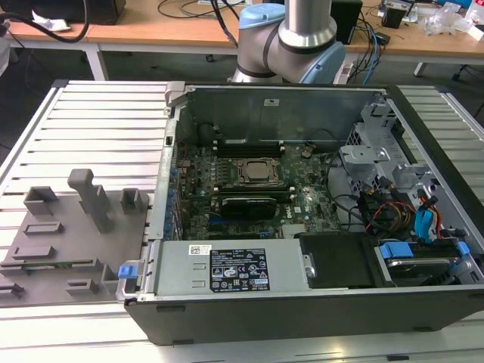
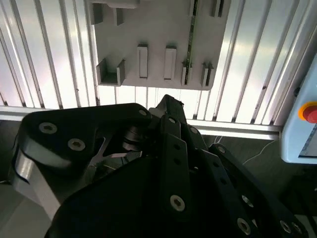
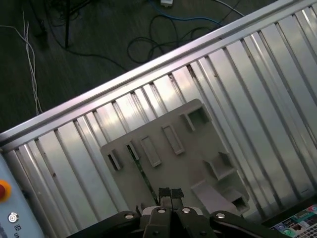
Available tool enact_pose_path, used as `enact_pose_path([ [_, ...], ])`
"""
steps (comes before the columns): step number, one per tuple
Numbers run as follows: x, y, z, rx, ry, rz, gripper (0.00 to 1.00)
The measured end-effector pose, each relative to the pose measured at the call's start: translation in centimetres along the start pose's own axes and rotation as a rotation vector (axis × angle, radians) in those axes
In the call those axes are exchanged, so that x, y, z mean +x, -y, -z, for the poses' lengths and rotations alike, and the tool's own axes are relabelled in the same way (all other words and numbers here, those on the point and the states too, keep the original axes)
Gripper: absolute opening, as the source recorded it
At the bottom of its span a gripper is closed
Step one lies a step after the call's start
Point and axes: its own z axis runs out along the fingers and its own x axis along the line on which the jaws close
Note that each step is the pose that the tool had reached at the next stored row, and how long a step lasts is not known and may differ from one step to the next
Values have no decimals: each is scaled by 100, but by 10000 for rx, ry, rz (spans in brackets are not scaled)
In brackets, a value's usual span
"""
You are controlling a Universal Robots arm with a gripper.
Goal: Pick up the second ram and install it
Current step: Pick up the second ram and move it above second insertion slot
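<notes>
The gripper (image 3: pixel 171 192) hangs above the grey plastic tray (image 3: pixel 183 168), which lies on the ribbed aluminium table (image 3: pixel 257 74). In the first wrist view its two fingertips are pressed together with nothing clamped between them.

The second ram (image 3: pixel 141 171) stands on edge in the tray, seated in a pair of slotted blocks and clear of the gripper. In the second wrist view the ram (image 2: pixel 191 34) shows as a thin green strip running across the tray (image 2: pixel 153 25).

In the exterior view the tray (image 1: pixel 45 227) lies to the exterior view's left of the open computer case (image 1: pixel 302 318). A thin greenish strip (image 1: pixel 60 264) near the tray's front edge is probably the same stick.
</notes>
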Motion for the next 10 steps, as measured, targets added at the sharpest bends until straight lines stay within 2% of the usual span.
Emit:
enact_pose_path([
  [6,0,0,0,-16,-30,667,11],
  [10,0,0,0,-34,-64,1421,11],
])
